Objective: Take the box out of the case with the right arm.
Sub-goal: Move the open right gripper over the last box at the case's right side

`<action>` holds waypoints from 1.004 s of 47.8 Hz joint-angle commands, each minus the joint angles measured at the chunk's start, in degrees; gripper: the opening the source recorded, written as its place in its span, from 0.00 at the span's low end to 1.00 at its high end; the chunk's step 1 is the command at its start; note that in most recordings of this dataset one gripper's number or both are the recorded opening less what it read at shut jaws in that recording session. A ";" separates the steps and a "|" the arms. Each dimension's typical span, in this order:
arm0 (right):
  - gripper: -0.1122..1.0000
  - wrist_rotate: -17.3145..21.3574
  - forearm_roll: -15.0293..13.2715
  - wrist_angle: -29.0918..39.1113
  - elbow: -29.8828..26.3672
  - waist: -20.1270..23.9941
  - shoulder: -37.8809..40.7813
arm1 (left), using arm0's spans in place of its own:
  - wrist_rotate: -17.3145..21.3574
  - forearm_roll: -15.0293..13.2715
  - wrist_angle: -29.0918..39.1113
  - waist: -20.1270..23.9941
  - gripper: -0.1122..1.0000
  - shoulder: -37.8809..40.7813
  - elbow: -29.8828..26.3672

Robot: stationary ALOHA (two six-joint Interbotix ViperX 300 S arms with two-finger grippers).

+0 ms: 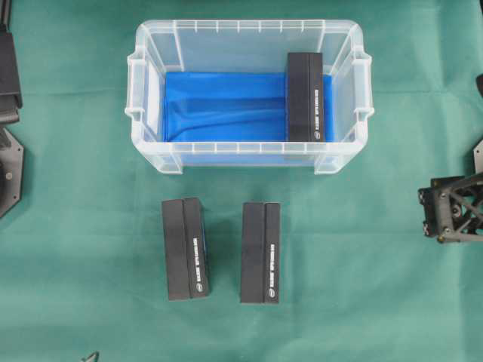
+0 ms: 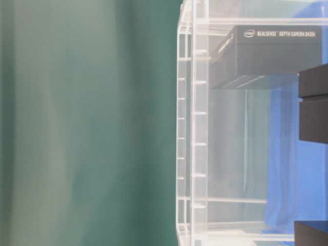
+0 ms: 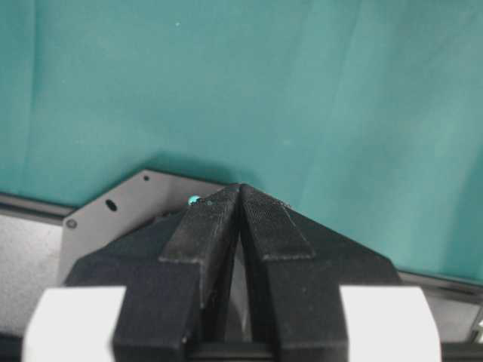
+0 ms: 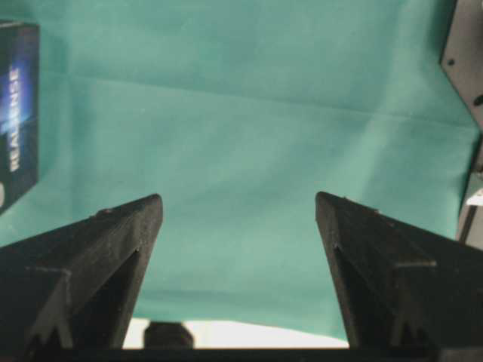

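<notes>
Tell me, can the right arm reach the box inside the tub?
Probably yes. The box stands at the tub's right end with nothing over it, and the right gripper is open and empty.

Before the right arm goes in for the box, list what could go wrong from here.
1. The black rectangular box stands close against the right wall of the clear plastic case, so one finger may have little room there.
2. Two similar black boxes lie on the green cloth outside; the open right gripper, over bare cloth, might target one.
</notes>
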 commanded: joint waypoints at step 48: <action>0.86 -37.97 0.44 -10.37 10.28 -41.92 -7.56 | 0.09 0.09 -0.26 0.09 0.18 -0.09 -0.44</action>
